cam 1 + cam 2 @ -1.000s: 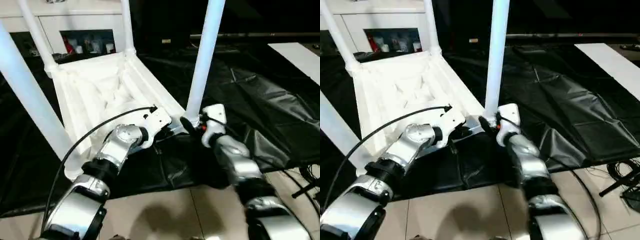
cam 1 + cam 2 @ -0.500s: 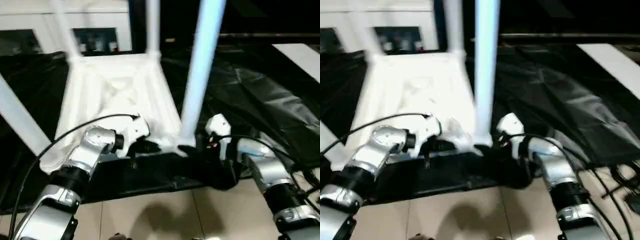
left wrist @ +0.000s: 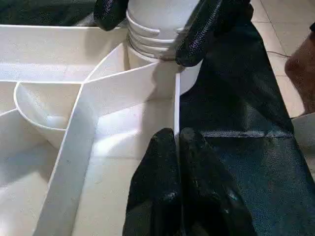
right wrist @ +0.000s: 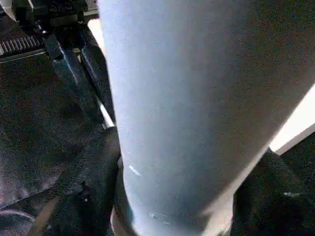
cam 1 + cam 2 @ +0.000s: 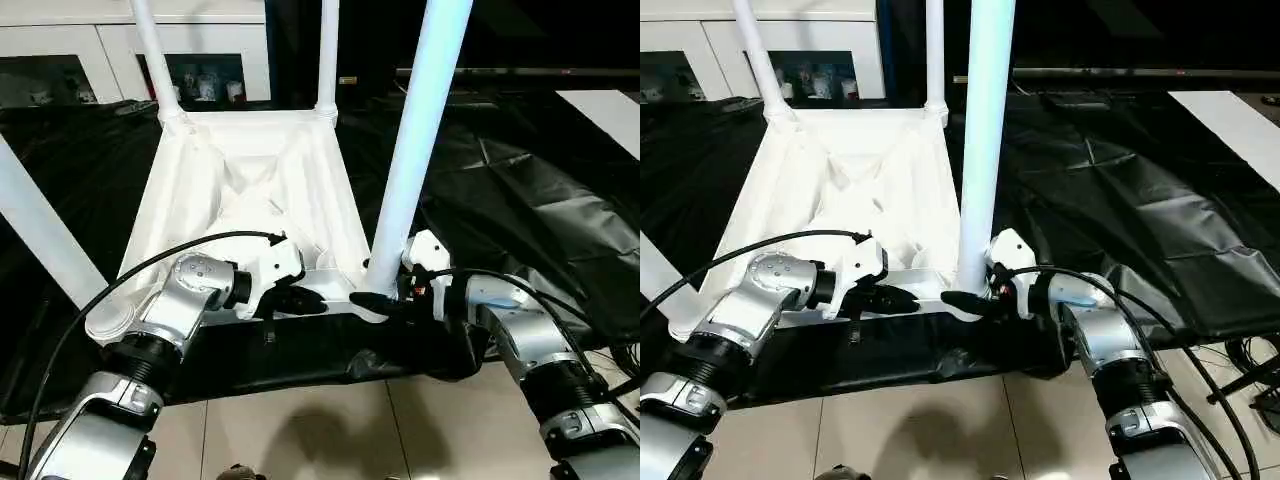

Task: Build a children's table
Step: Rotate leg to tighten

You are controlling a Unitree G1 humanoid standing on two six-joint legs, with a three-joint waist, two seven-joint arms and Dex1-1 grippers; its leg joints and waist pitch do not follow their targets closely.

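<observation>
The tabletop [image 5: 250, 200] lies upside down on a black sheet [image 5: 520, 200] on a table, with its ribbed underside facing up. Four white legs stand up from its corner sockets: two at the far corners [image 5: 152, 60] [image 5: 328, 55], one at the near left corner [image 5: 45, 240], and one at the near right corner [image 5: 415, 150].

The left gripper [image 3: 177, 147] is at the near edge of the tabletop. Its two black fingers [image 3: 157, 172] are pressed together on the thin upright wall of that edge, so they pinch the rim of the tabletop.

The right gripper [image 5: 975, 300] is at the base of the near right leg, just above its socket. In the left wrist view, its two black fingers [image 3: 199, 32] stand on both sides of the ribbed foot of this leg and touch it, so they hold the leg.

Behind the tabletop there is a white cabinet [image 5: 60, 45] with glass doors. In front of the sheet, the floor [image 5: 330, 430] has light tiles.
</observation>
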